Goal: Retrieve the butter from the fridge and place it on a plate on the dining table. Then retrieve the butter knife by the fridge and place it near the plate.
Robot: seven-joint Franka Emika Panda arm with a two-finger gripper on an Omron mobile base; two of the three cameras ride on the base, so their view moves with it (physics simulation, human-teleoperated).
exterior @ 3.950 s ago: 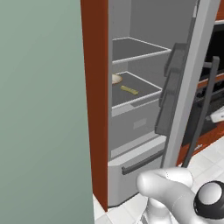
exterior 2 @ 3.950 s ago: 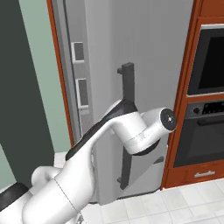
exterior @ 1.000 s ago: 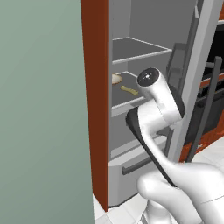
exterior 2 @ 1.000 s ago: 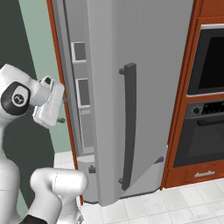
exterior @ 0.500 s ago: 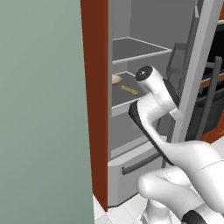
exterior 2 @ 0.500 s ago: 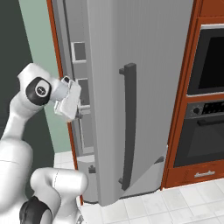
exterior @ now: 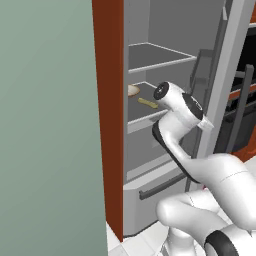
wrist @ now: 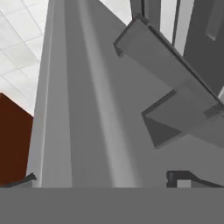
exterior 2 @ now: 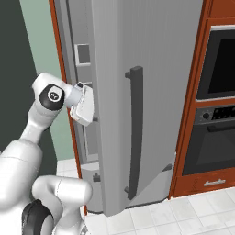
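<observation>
While fridge (exterior: 165,30) stands open, one butter (exterior: 147,103) stick — one tan round item (exterior: 132,90).

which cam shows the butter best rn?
Left base view: the butter lies in plain sight on a fridge shelf, beside a tan round item. Right base view gives the door's outside; hand view, grey door parts.

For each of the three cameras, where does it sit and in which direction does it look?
Left base view: behind the arm's left, looking into the open fridge at the butter; arm at lower right.
Right base view: behind its right, facing the fridge door's outside; arm at lower left.
Hand view: on the hand, facing door shelves.
Both base views share fridge and arm.
</observation>
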